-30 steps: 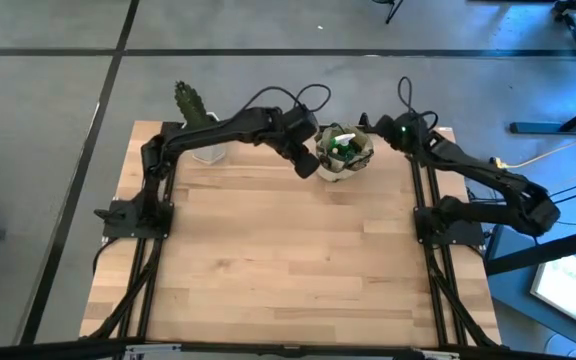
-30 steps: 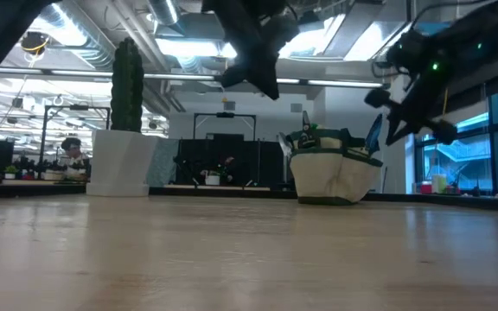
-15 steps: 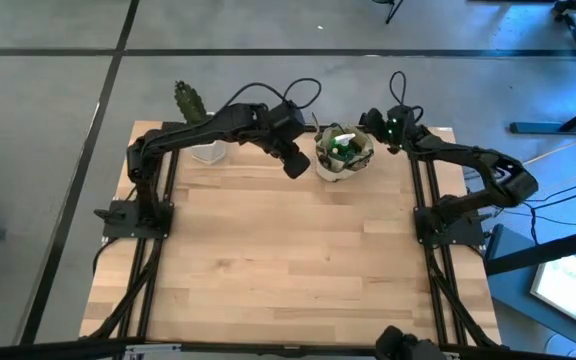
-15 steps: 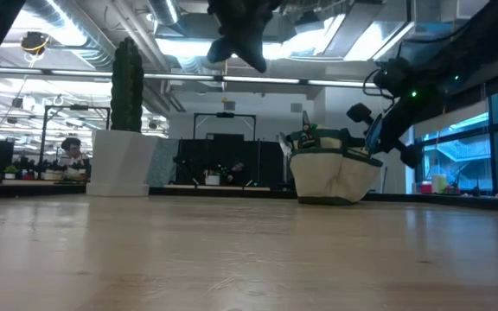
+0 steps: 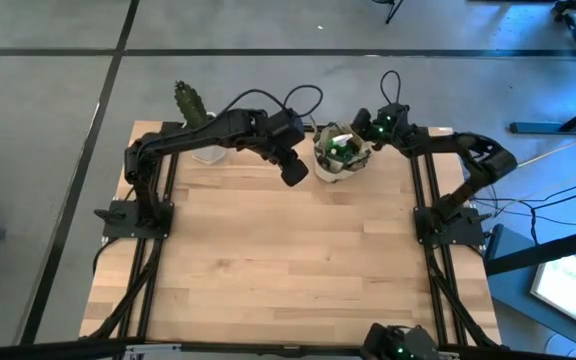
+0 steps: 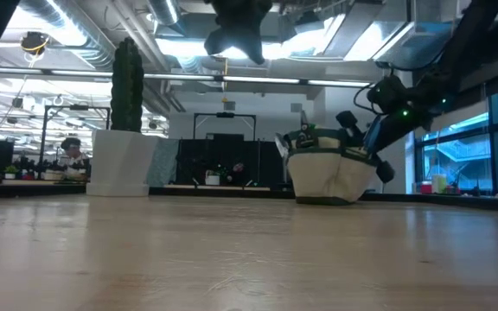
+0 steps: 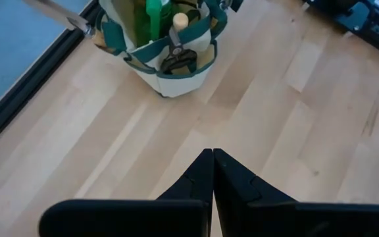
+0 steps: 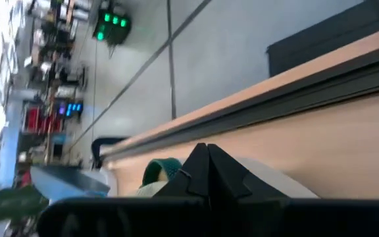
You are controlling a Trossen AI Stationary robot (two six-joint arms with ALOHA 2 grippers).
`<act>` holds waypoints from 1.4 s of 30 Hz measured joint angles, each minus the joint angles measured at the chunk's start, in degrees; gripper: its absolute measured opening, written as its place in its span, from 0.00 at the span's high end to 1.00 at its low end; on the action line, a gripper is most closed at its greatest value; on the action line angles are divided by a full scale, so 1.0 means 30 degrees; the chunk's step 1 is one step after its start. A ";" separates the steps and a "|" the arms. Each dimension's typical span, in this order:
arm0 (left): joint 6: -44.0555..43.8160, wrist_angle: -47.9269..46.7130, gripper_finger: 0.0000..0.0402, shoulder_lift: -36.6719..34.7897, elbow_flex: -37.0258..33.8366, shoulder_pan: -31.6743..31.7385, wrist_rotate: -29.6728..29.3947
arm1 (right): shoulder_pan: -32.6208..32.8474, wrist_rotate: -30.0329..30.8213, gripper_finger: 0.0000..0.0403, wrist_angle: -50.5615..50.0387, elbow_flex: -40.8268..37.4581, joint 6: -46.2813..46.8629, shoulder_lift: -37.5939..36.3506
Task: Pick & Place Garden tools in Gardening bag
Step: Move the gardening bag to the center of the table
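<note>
the bag [image 5: 341,156] sits at the table's [image 5: 288,260] far edge with tools [image 7: 158,16] poking out, left gripper [image 5: 295,172] clenched just beside it, right gripper [image 5: 360,124] clenched at its rim

the high view looks straight down on the whole table [image 5: 288,260]. the low view sits at tabletop height, facing level across it into the room. both wrist views look closely past their own fingers. all four share the gardening bag [image 5: 342,154].
</note>
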 joint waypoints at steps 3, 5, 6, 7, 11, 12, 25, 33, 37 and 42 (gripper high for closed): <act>-0.0110 0.0010 1.00 0.0000 0.0000 -0.0143 -0.0213 | 0.0000 -0.1189 1.00 -0.0072 0.0511 -0.0395 0.0572; -0.0134 -0.0019 1.00 0.0006 0.0000 -0.0167 -0.0204 | 0.0000 -0.2222 1.00 0.0022 0.0953 -0.0771 0.1058; -0.0137 -0.0031 1.00 0.0007 0.0000 -0.0218 -0.0226 | 0.0000 -0.2729 1.00 0.0012 0.1178 -0.0948 0.1250; -0.0137 -0.0033 1.00 0.0007 0.0000 -0.0232 -0.0244 | 0.0000 -0.3265 1.00 0.0019 0.1433 -0.1144 0.1418; -0.0145 -0.0054 1.00 0.0015 0.0000 -0.0310 -0.0242 | 0.0054 -0.5077 1.00 0.0051 0.2431 -0.1741 0.1879; -0.0145 -0.0055 1.00 0.0015 0.0000 -0.0334 -0.0242 | 0.0101 -0.5395 1.00 0.0049 0.2602 -0.1751 0.1935; 0.0008 -0.0121 1.00 0.0022 0.0000 -0.0356 -0.0235 | 0.1644 -0.6772 1.00 -0.1084 0.3167 -0.2188 0.1979; 0.0160 -0.0113 1.00 0.0029 0.0000 -0.0349 -0.0235 | 0.2494 -0.7333 1.00 -0.0740 0.3167 -0.2208 0.1979; 0.0176 -0.0113 1.00 0.0029 0.0000 -0.0356 -0.0242 | 0.3095 -0.7941 1.00 -0.0731 0.3167 -0.2318 0.1979; 0.0205 -0.0106 1.00 0.0029 0.0000 -0.0356 -0.0242 | 0.4064 -0.8063 1.00 -0.0540 0.3167 -0.2378 0.1979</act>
